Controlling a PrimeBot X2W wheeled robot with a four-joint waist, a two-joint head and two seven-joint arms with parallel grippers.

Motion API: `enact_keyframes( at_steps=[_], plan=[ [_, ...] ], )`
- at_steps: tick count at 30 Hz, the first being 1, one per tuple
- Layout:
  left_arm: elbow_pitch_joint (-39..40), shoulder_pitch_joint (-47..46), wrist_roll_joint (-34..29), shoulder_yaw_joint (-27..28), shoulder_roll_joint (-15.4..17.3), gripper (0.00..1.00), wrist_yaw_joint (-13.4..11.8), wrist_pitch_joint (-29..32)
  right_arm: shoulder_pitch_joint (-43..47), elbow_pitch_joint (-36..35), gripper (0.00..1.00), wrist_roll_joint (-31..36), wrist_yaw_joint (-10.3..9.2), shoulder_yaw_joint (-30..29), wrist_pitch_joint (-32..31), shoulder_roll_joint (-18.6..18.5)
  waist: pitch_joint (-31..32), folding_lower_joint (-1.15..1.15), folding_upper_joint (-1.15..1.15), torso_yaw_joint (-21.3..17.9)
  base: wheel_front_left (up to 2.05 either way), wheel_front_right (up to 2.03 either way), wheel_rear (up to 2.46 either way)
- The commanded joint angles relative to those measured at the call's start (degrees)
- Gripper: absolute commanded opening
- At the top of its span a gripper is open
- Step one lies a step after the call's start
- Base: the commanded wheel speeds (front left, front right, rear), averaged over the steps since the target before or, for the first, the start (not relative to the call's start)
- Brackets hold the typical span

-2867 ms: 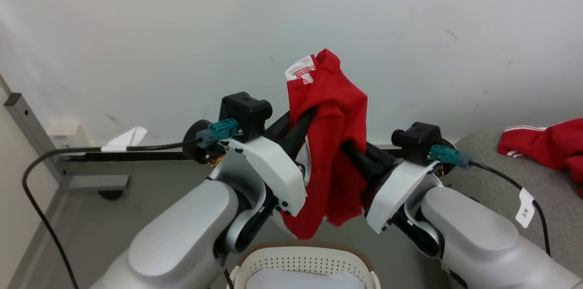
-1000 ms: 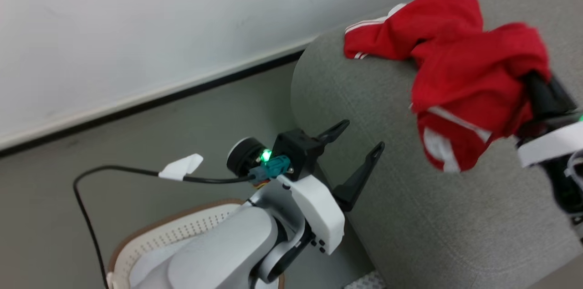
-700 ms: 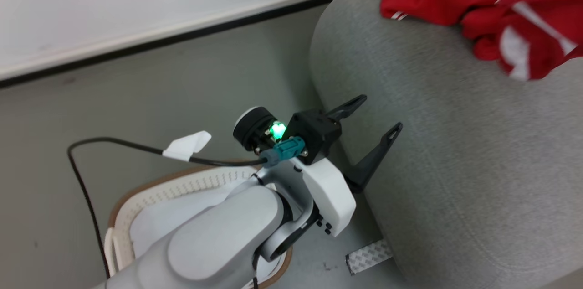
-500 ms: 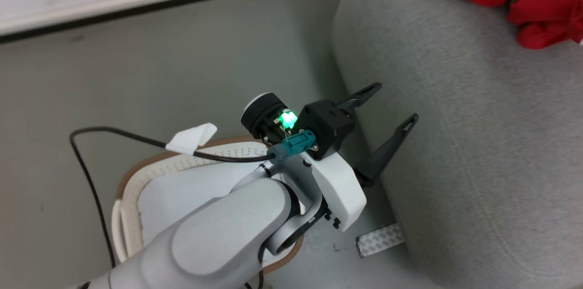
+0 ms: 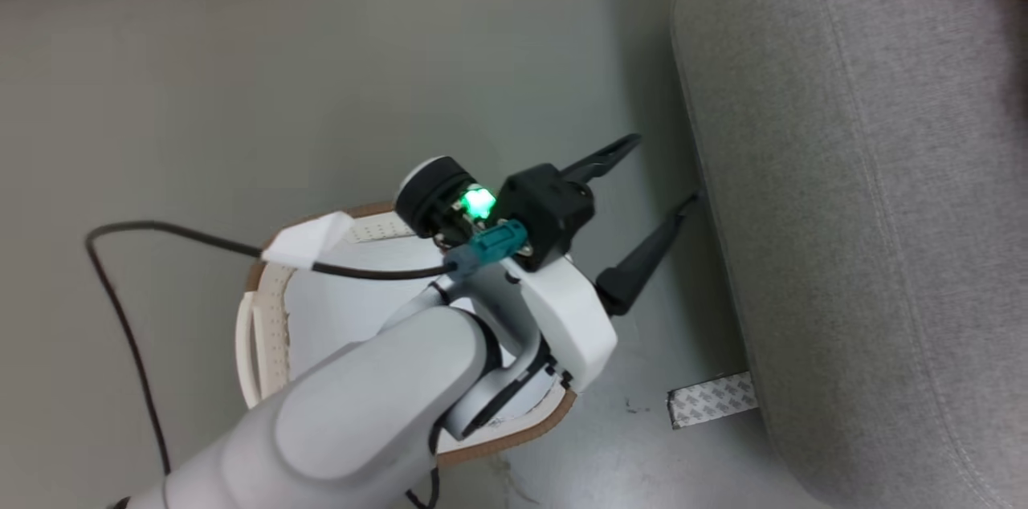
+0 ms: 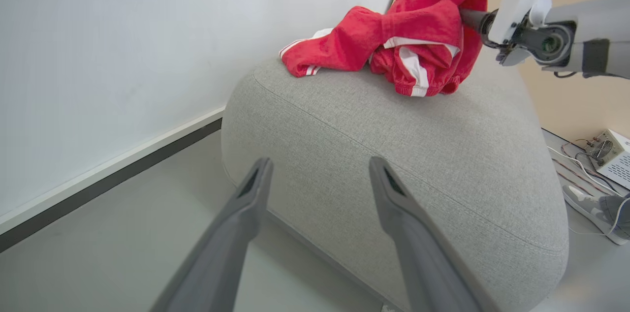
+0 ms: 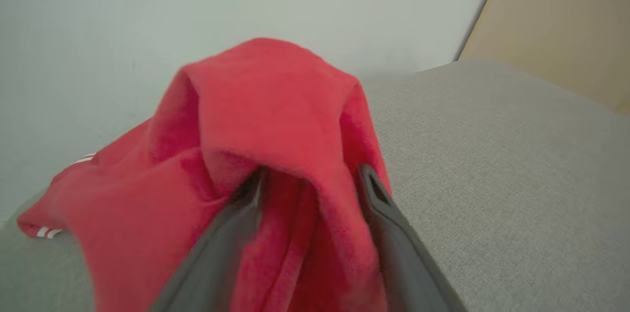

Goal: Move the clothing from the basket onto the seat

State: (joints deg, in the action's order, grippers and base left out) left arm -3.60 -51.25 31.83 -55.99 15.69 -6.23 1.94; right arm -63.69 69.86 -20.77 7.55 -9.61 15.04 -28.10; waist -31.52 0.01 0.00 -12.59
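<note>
Red clothing (image 6: 393, 31) is lying heaped on the grey seat (image 6: 393, 164). The right gripper (image 7: 312, 171) is standing wide apart, clamping nothing, with one garment draping over it. That cloth may be snagging, so a pull-back could drag it off the seat. The left gripper (image 6: 321, 162) is hanging wide and empty beside the seat. The left wrist view is giving the whole pile, while the head view is adding the basket (image 5: 273, 316) on the floor.
</note>
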Motion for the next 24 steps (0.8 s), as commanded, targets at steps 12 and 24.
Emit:
enact_keyframes(
  at_steps=[12,24],
  plan=[
    [-0.8,7.8,2.7,3.4,4.8,1.00,-3.5,-5.1,19.7,-21.7,1.00,12.5,-0.12,-7.0,0.1,9.6,8.9,-0.01,0.00,-2.8,0.00,0.00,0.00],
    [-5.0,23.4,7.3,8.1,6.4,1.00,-9.3,-15.0,41.6,-47.0,1.00,14.0,-0.12,-2.3,0.1,18.9,24.0,-0.01,0.00,0.5,0.00,0.00,0.00]
  ],
)
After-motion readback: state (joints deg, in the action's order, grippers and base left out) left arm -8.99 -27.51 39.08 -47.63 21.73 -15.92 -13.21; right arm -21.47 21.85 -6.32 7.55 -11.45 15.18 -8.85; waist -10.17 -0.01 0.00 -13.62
